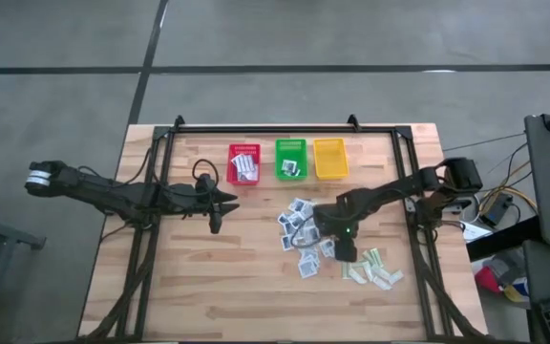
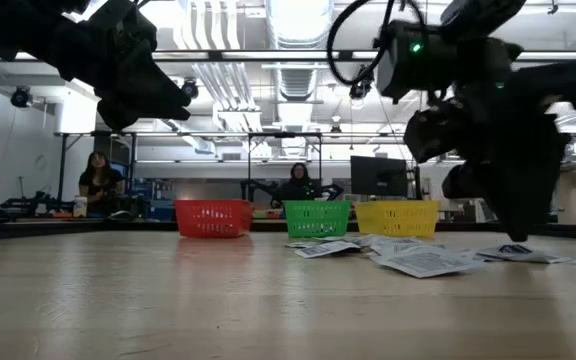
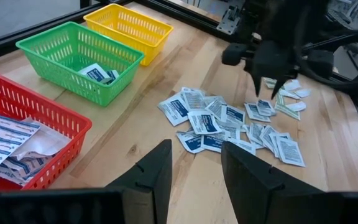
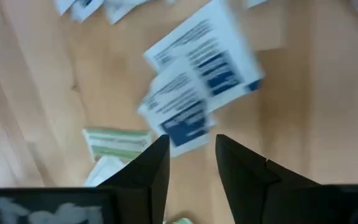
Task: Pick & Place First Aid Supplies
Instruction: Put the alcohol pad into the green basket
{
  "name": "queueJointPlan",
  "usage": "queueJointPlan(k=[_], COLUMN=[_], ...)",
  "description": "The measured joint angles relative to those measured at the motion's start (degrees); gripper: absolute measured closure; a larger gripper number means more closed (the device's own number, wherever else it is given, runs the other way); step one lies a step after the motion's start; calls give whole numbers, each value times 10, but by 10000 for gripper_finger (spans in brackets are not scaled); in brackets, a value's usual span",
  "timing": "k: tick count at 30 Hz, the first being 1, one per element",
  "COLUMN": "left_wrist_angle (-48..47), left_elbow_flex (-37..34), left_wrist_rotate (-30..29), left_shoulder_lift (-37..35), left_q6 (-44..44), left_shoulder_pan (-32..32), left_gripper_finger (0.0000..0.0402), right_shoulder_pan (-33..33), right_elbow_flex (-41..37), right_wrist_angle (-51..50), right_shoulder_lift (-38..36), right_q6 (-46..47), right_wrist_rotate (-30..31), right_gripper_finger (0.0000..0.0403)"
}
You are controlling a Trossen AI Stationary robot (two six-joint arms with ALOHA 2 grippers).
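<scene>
Wooden table [image 1: 208,287] bears three baskets: red [image 1: 243,163], green [image 1: 290,159], yellow [image 1: 330,159].

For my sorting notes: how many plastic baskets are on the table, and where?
3, in a row along the table's far edge: the red basket on the left, the green basket in the middle, the yellow basket on the right.

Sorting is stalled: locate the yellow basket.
High view: the yellow basket stands at the table's far edge, rightmost of three, beside the green basket.
</scene>
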Motion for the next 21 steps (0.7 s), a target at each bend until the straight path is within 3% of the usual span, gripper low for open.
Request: queueJointPlan(k=[7, 21], left_wrist_angle=[0, 0], left_elbow_flex=[0, 0], left_wrist_rotate=[0, 0], left_shoulder_lift=[0, 0], left_q6=[3, 0], left_shoulder_pan=[0, 0], left_gripper_finger=[268, 268], right_shoulder_pan=[23, 26], right_elbow_flex=[0, -15], right_wrist_angle=[1, -7], right_shoulder_lift=[2, 0], right_q6=[41, 63], right_wrist_rotate=[133, 163], right_gripper_finger=[273, 280])
